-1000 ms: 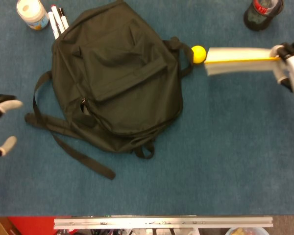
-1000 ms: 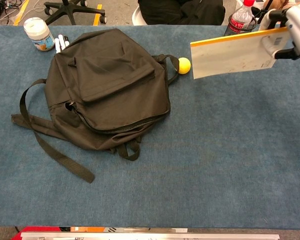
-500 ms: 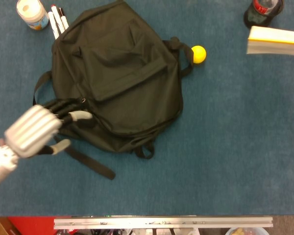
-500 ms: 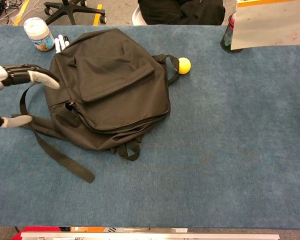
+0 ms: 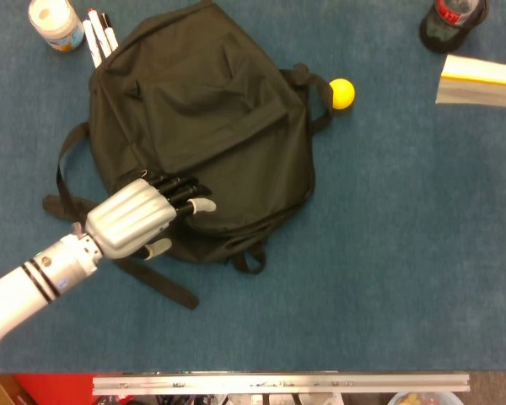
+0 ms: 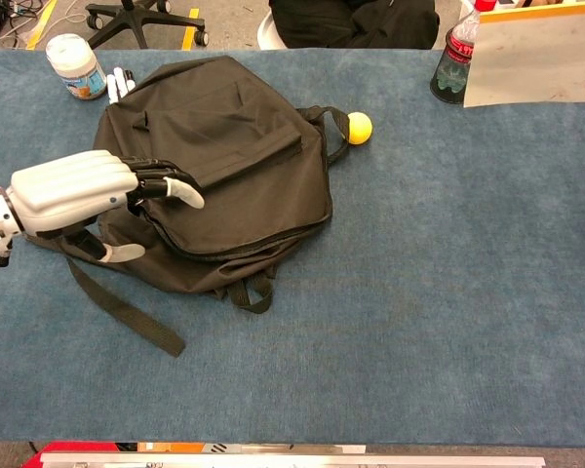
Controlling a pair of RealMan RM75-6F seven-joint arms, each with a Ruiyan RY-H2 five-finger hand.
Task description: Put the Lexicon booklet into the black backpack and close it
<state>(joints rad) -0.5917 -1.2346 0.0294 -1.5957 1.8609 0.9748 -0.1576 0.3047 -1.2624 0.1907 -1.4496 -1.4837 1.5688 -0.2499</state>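
The black backpack (image 5: 202, 126) lies flat on the blue table, its front pocket up and its straps trailing to the lower left. My left hand (image 5: 143, 215) is over the bag's lower left side, fingers stretched across the main zipper seam, thumb apart, holding nothing I can see. The chest view shows the same left hand (image 6: 88, 185) with its fingertips on the backpack (image 6: 224, 156). The Lexicon booklet (image 5: 482, 82), white with a yellow stripe, hangs in the air at the far right edge; the booklet (image 6: 536, 54) is cut off by the frame. My right hand is out of frame.
A white jar (image 5: 55, 21) and some markers (image 5: 101, 35) stand at the far left corner. A yellow ball (image 5: 342, 93) lies just right of the bag. A dark bottle (image 5: 451, 21) stands at the far right. A loose strap (image 5: 152, 278) trails toward the front.
My left hand has come in from the left edge and now lies on the backpack's lower left side. The booklet has moved right and up, taking the right hand out of frame.
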